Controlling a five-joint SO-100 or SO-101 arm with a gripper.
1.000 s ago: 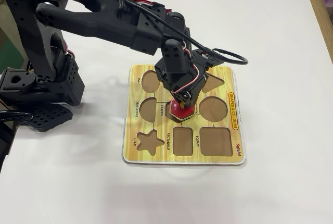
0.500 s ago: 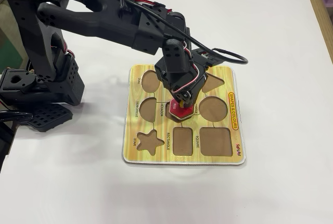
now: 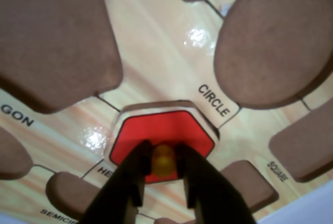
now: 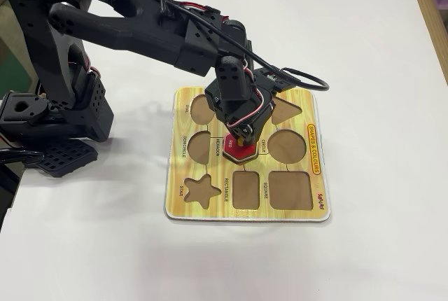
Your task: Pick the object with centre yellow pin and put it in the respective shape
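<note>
The red hexagonal piece point(image 3: 156, 130) with tan edges lies at the hexagon recess in the middle of the yellow wood-grain board point(image 3: 156, 41), and it covers the recess. In the wrist view only the letters "HE" of the recess label show, at its lower left. My gripper point(image 3: 163, 157) reaches in from the bottom edge, and its black fingers point(image 3: 134, 174) are shut on the piece's yellow knob point(image 3: 163, 162). In the fixed view the gripper point(image 4: 240, 148) points down onto the red piece point(image 4: 243, 152) at the centre of the board point(image 4: 182, 206).
The empty circle recess point(image 3: 276, 41) is to the right of the piece and the semicircle recess point(image 3: 52, 36) to its left. The star point(image 4: 199, 190), rectangle point(image 4: 246, 189) and square point(image 4: 289, 189) recesses line the board's near row. The arm's base point(image 4: 56, 105) stands to the left on the white table.
</note>
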